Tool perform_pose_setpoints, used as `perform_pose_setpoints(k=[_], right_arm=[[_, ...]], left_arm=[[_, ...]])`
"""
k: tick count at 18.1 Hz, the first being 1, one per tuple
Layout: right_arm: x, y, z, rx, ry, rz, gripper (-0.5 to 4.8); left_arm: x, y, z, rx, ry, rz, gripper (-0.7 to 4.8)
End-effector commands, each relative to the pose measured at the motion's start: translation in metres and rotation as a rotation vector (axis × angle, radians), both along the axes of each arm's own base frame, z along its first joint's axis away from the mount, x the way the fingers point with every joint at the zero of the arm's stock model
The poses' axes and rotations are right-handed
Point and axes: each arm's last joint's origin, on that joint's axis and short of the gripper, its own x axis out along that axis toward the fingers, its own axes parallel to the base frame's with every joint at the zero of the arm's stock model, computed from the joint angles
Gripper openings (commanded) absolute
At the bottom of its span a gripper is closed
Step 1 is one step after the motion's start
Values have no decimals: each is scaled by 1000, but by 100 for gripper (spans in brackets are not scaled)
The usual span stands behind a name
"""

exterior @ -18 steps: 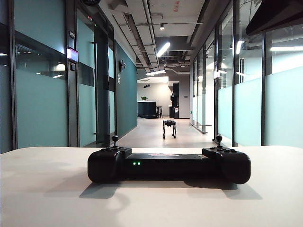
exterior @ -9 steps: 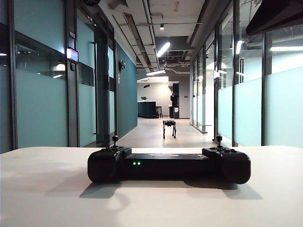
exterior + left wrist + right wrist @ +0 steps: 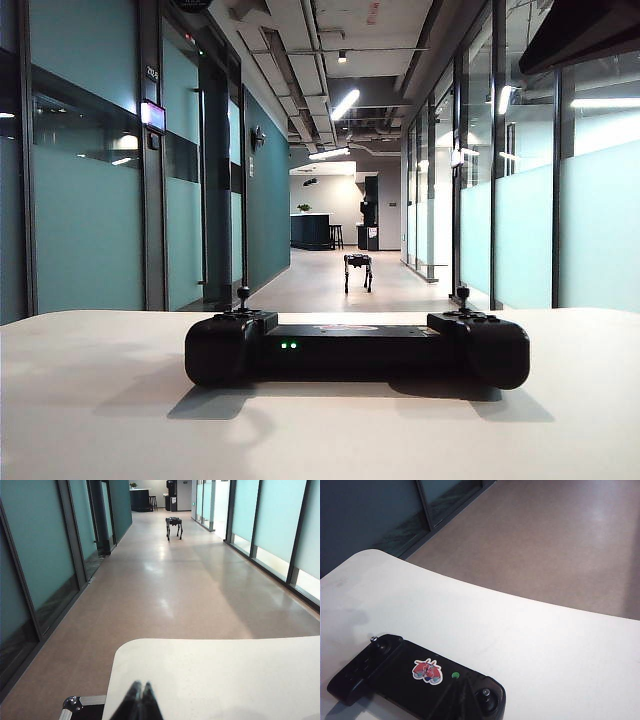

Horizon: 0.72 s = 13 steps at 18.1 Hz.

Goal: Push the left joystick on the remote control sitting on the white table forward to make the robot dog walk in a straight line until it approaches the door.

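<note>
The black remote control point(image 3: 356, 350) lies on the white table point(image 3: 100, 400), its two green lights lit. The left joystick point(image 3: 243, 295) stands upright at its left end, and nothing touches it. Far down the corridor stands the robot dog point(image 3: 358, 270), which also shows in the left wrist view point(image 3: 174, 526). My right gripper point(image 3: 464, 681) is shut and hovers over the remote control point(image 3: 395, 672) near its right stick, far from the left joystick point(image 3: 374, 640). My left gripper point(image 3: 140, 686) is shut and empty above the table's corner point(image 3: 210, 670). Only my right gripper shows in the exterior view.
Teal glass walls and dark-framed doors point(image 3: 215, 180) line both sides of the corridor. A black case with metal corners point(image 3: 75, 707) sits on the floor beside the table. The table's rounded far edge point(image 3: 470, 587) drops to the brown floor.
</note>
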Motion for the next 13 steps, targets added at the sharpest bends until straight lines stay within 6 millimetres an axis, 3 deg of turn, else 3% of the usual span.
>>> perform_pose_setpoints(k=[1,3,8,13], right_arm=[[0,-2,3,5,-28,-35,-5],[-2,-14,-2,-5,-72,-161,-5],[-21,-47,-47,-103,-179,-275,-5],[-35,-64,-86,-51,-218,-258,-5]], left_arm=[[0,0,2,0,-12,1,-5],[0,0,2,0,-12,1,-5],[0,0,2,0,-12,2,-5],[0,0,2,0,-12,2,-5]])
